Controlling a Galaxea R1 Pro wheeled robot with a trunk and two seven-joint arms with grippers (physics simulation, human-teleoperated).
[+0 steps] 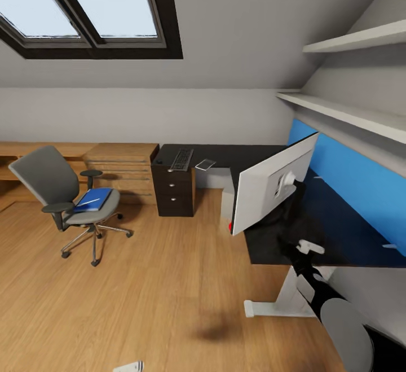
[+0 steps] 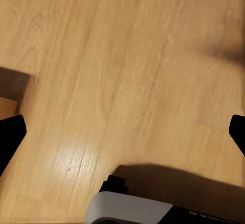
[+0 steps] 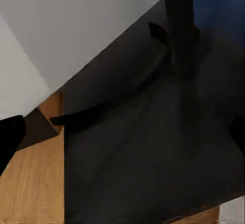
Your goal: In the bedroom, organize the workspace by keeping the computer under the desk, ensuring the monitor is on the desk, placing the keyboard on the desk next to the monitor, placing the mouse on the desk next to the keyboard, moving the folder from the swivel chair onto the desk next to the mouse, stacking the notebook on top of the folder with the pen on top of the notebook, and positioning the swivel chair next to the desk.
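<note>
A: Monitor (image 1: 274, 187) stands on the worktop (image 1: 338, 231), pale back showing, just beyond the right tool (image 3: 122, 132)?
B: Yes; that tool's fingertips sit wide apart over the black top, holding nothing. The left tool (image 2: 122, 132) is wide too, over bare floor (image 2: 122, 55).
A: Farther off?
B: Folder (image 1: 95, 198) on the swivel chair (image 1: 62, 197); keyboard (image 1: 181, 159) on the far worktop end.

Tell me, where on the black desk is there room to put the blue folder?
The desk is bare between the monitor and the blue back panel, and also on the corner stretch between the small flat item and the monitor. It is more crowded over the drawers, where the keyboard lies. The folder lies on the swivel chair.
</note>
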